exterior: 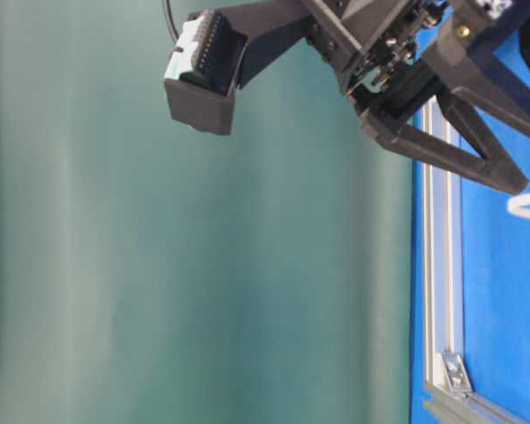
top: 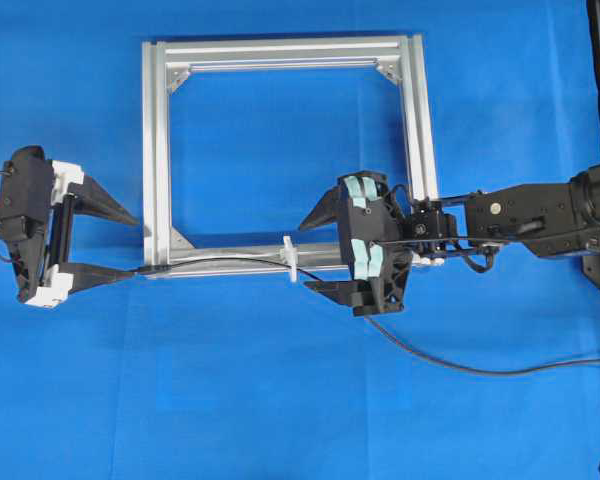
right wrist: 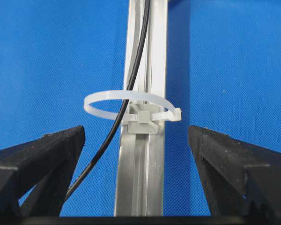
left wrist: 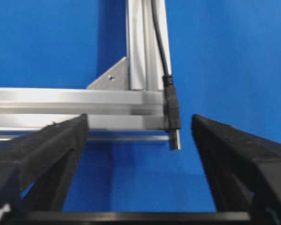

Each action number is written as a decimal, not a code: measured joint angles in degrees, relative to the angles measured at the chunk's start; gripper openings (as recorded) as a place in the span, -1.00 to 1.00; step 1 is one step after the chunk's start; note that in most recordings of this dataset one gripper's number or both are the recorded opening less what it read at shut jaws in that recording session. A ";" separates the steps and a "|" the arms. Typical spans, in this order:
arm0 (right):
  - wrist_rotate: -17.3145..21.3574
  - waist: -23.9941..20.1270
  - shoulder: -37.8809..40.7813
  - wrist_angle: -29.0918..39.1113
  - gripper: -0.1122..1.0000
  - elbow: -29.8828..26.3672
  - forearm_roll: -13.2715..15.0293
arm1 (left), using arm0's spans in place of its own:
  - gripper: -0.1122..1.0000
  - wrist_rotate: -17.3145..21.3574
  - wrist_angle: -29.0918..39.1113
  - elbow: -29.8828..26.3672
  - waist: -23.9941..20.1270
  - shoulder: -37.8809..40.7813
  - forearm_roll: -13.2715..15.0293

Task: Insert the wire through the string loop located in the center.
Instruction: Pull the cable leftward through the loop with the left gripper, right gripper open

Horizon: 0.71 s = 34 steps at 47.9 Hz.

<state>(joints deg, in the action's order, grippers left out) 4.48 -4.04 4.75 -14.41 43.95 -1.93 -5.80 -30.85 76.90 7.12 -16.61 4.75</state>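
The right claw (top: 320, 252) stands wide, holding nothing, just beside the loop (top: 292, 258) on the side away from the plug. In its wrist view both fingers (right wrist: 37, 154) flank the bar, one on each side, short of the loop (right wrist: 131, 107). The left claw (top: 132, 245) is also spread wide and empty, at the frame's (top: 158, 150) corner far along the bar from the loop. Its lower finger tip sits next to the plug (top: 148, 269); its upper finger points at the frame's side bar.

The wire (top: 230, 262) passes through the loop. In the right wrist view it rises from the blue surface (right wrist: 234, 56) on one side of the bar, goes inside the white ring and runs on along the bar's groove beyond it. The loop stands upright across the bar, fixed by a small pale block (right wrist: 141, 123).

Past the loop, the wire lies along the bar to the corner, where the plug (left wrist: 172, 110) rests on the frame (left wrist: 61, 101) with its short metal end (left wrist: 175, 139) jutting just over the edge, between the left fingers (left wrist: 42, 154) but touching neither. On the other side of the loop the wire trails under the right claw and away across the surface (top: 280, 400).
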 measured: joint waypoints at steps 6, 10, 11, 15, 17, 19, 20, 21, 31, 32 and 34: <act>0.00 0.00 -0.09 0.00 0.94 0.00 -0.09 | 0.83 0.00 0.35 0.00 0.00 -0.09 0.00; 0.00 0.00 -0.09 0.09 0.94 0.00 0.00 | 0.84 0.00 0.35 0.00 0.00 -0.09 0.00; 0.00 0.00 -0.09 0.09 0.94 0.00 0.00 | 0.84 0.00 0.44 0.00 0.00 -0.09 0.00; 0.00 0.00 -0.18 0.79 0.94 0.00 0.00 | 0.84 0.00 0.44 0.00 0.00 -0.09 0.00; 0.00 0.00 -0.53 1.23 0.94 0.00 0.00 | 0.84 -0.09 0.44 -0.09 0.00 -0.09 0.09; 0.00 0.00 -1.14 1.85 0.94 0.00 0.00 | 0.84 -0.18 0.44 -0.18 0.00 -0.18 0.00; 0.00 0.00 -1.49 2.11 0.94 -0.09 0.00 | 0.84 -0.26 0.44 -0.26 0.00 -0.26 0.00; 0.00 0.00 -1.85 2.37 0.94 0.00 0.00 | 0.84 -0.26 0.53 -0.44 0.00 -0.26 0.00; 0.00 0.00 -6.77 5.62 0.94 0.00 0.00 | 0.84 0.35 3.69 -2.20 -0.09 -4.04 0.00; 0.00 0.00 -7.29 5.80 0.94 0.00 0.00 | 0.84 0.35 4.39 -2.37 -0.09 -4.57 0.09; 0.00 0.00 -8.26 6.15 0.94 0.09 -0.09 | 0.83 0.35 5.80 -2.64 -0.26 -5.71 0.00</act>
<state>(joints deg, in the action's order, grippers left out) 4.48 -4.04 -3.52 -8.26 44.03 -2.02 -5.45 -25.05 74.27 6.86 -22.32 4.75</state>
